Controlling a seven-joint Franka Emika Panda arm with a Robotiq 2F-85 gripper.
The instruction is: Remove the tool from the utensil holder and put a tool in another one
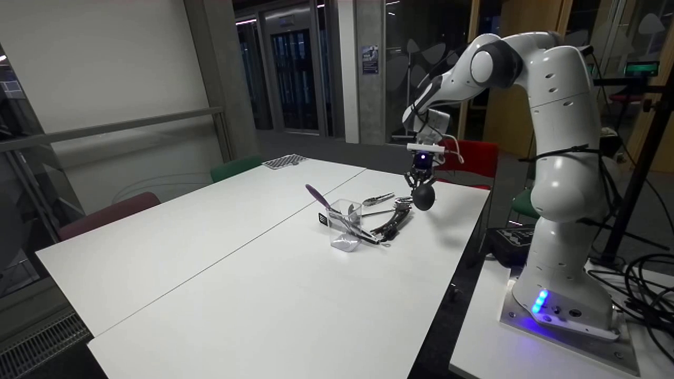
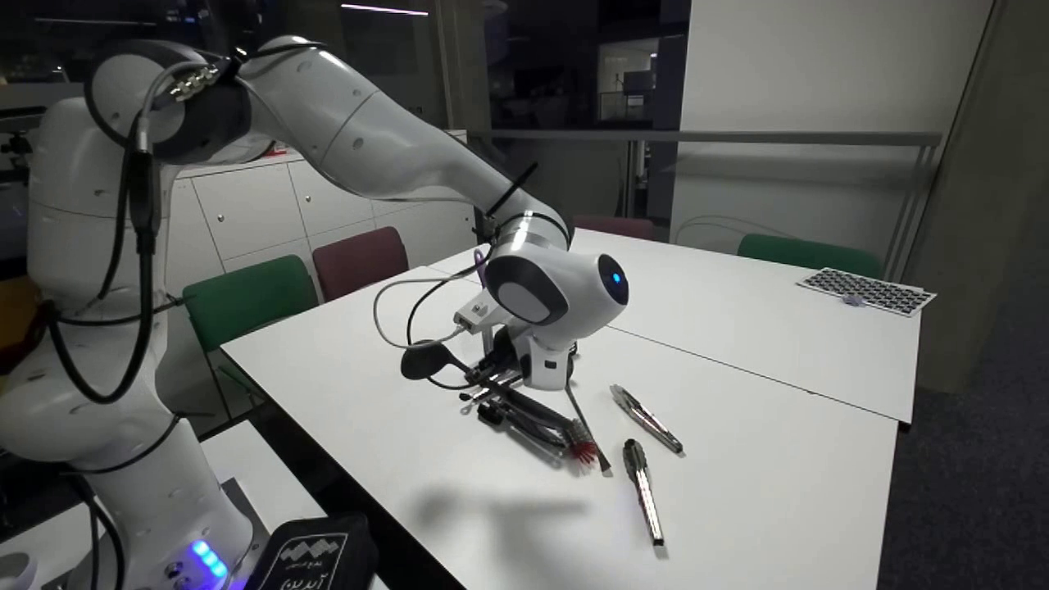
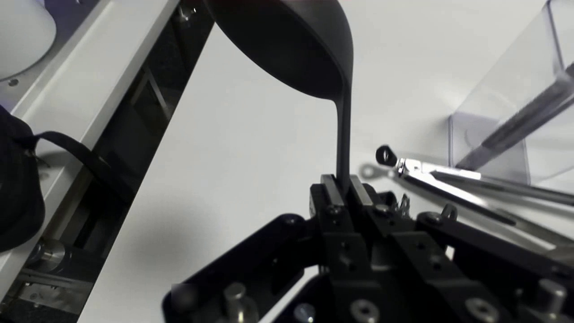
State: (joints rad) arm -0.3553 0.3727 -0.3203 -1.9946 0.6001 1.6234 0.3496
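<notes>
My gripper (image 3: 344, 190) is shut on the thin handle of a black ladle (image 3: 343, 130) in the wrist view. The ladle's bowl hangs clear of the white table in both exterior views (image 1: 423, 197) (image 2: 424, 360). My gripper (image 1: 418, 181) is beside a clear box-shaped container (image 1: 345, 242), which stands upright. A purple-handled utensil (image 1: 318, 196) leans out of the container's top. The container also shows at the right of the wrist view (image 3: 489, 143). No silvery-grey round utensil holder is seen. In an exterior view the wrist hides the fingers and most of the container.
A pile of black utensils (image 2: 533, 418), including a red-bristled brush (image 2: 583, 452), lies under my wrist. Two metal tongs (image 2: 647, 419) (image 2: 645, 492) lie beside it. More tongs (image 3: 448, 179) lie by the container. A patterned panel (image 1: 284, 161) lies at the table's far end.
</notes>
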